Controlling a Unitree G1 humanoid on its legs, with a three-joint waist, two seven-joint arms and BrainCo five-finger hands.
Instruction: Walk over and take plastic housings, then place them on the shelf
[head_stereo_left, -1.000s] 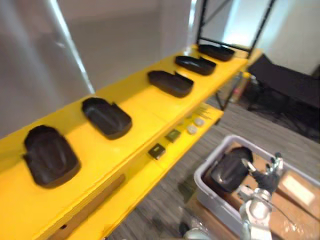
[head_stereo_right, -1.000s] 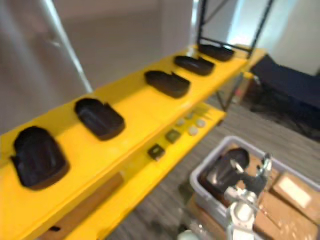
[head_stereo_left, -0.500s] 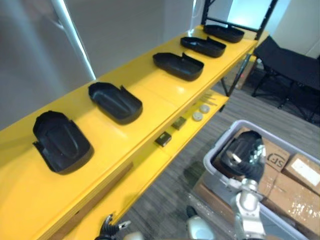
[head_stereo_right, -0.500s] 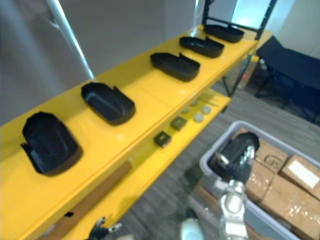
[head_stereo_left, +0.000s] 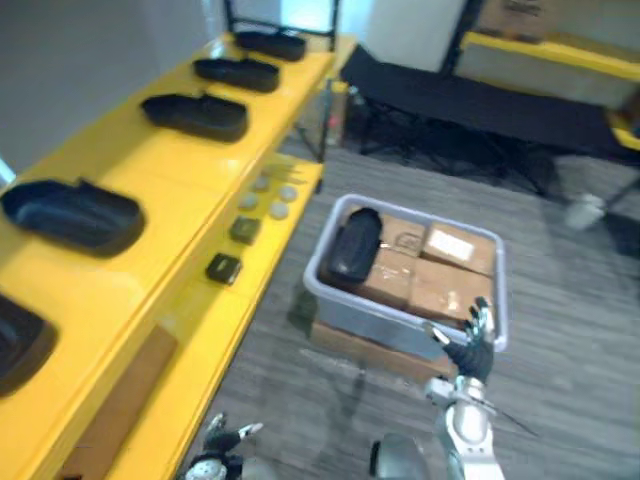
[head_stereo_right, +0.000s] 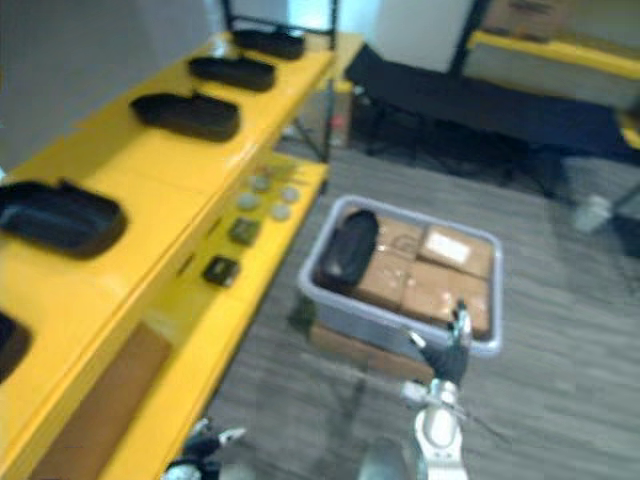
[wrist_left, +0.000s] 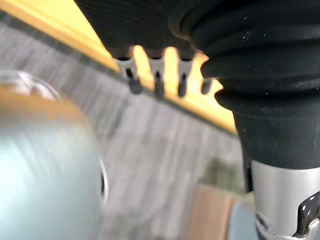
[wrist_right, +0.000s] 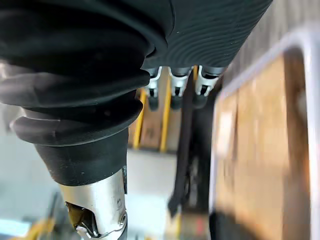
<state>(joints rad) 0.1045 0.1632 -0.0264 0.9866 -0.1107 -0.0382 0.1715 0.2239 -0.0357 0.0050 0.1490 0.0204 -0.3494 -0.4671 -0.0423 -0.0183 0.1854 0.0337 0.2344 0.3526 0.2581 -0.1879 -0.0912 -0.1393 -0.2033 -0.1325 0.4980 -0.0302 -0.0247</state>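
In bin, plastic housing partly hidden; right robot hand spread, empty; left robot hand cropped, relaxed.

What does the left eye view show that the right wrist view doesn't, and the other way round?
Left eye view: a row of black housings on the yellow shelf, another housing lying in the grey bin, and the left hand low down. Right wrist view: the right hand from very close, fingers straight, holding nothing. Both: that bin with cardboard boxes in it, and the right hand near it.
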